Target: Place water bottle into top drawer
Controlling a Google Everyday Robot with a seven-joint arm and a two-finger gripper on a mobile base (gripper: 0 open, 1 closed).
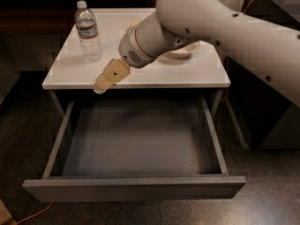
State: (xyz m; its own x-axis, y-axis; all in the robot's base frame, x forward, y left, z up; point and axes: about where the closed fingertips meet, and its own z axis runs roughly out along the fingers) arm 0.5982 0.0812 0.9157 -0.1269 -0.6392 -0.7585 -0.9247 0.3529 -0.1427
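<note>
The water bottle stands upright at the back left of the white table top; it is clear and ribbed, with a white cap and a pale label band. The top drawer is pulled fully open below the table, its grey inside bare. My gripper with tan fingers hangs over the table's front left edge, just above the drawer's back, to the right of and in front of the bottle and apart from it. It holds nothing that I can see.
A tan object lies on the table behind my arm, mostly hidden. My large white arm crosses the right half of the view. An orange cable lies on the dark floor at front left.
</note>
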